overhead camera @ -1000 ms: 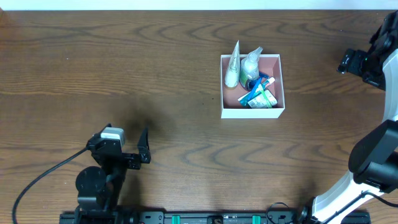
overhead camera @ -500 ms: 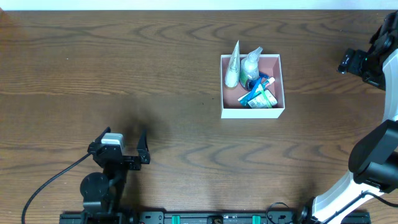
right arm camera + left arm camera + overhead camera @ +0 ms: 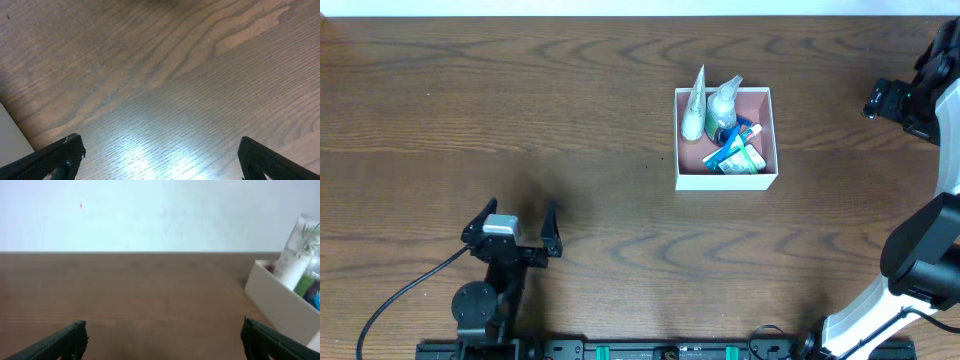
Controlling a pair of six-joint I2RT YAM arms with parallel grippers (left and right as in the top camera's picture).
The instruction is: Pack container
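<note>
The container (image 3: 770,105), a square shallow box with white walls and a pink inside, sits right of the table's middle. It holds white tubes, a bottle and blue and green toiletries. Its white wall also shows in the left wrist view (image 3: 280,302). My left gripper (image 3: 513,222) is open and empty near the front left, far from the container; its fingers show wide apart in its wrist view (image 3: 162,337). My right gripper (image 3: 880,98) is at the far right edge, open and empty above bare wood (image 3: 160,155).
A black cable (image 3: 405,285) runs from the left gripper toward the front left. The right arm's white body (image 3: 920,250) stands at the front right. A white wall lies beyond the table's far edge (image 3: 125,253).
The left arm has barely moved, but its gripper has squared up, pointing away from me. The right arm and the container have not moved.
</note>
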